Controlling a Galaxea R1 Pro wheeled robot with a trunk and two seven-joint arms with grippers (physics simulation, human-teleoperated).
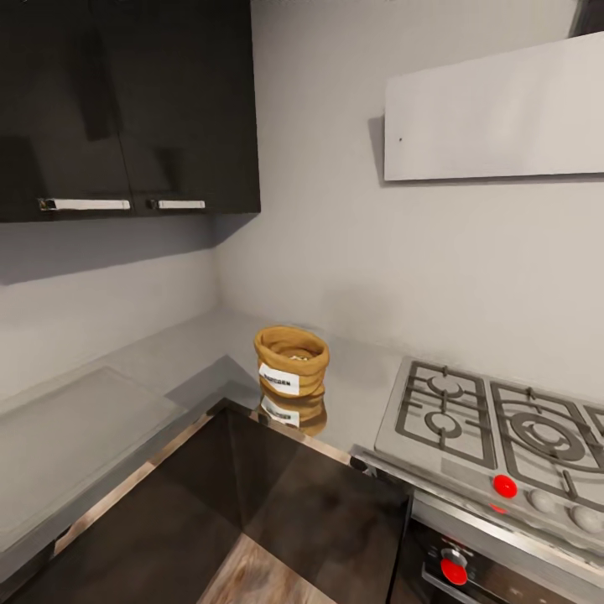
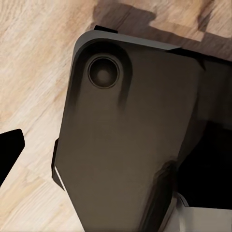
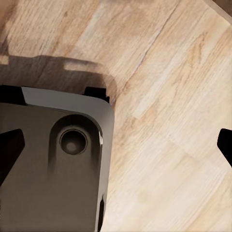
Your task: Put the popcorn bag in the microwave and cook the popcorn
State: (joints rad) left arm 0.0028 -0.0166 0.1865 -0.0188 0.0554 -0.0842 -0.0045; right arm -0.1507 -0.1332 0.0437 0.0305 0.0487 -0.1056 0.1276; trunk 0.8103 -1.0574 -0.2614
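The popcorn bag (image 1: pixel 292 362), an orange-brown sack with a rolled rim and a white label, stands upright on the light-grey countertop (image 1: pixel 168 361) near the inner corner. Its reflection shows on the shiny surface in front of it. A few pale bits of popcorn (image 1: pixel 296 357) show inside the rim. The microwave is out of view. In the right wrist view my right gripper (image 3: pixel 118 147) is open over the wood floor, dark fingertips (image 3: pixel 9 150) at both frame edges. My left gripper (image 2: pixel 116 150) hangs over the robot's dark base, one fingertip (image 2: pixel 7 150) at the edge, apparently open.
A gas hob (image 1: pixel 495 419) with grates and red knobs lies right of the bag, above a dark oven (image 1: pixel 454 570). Dark wall cabinets (image 1: pixel 126 109) hang at the upper left, a grey hood (image 1: pixel 495 109) at the upper right. Dark base cabinets (image 1: pixel 294 503) front the counter over wood floor (image 1: pixel 252 579).
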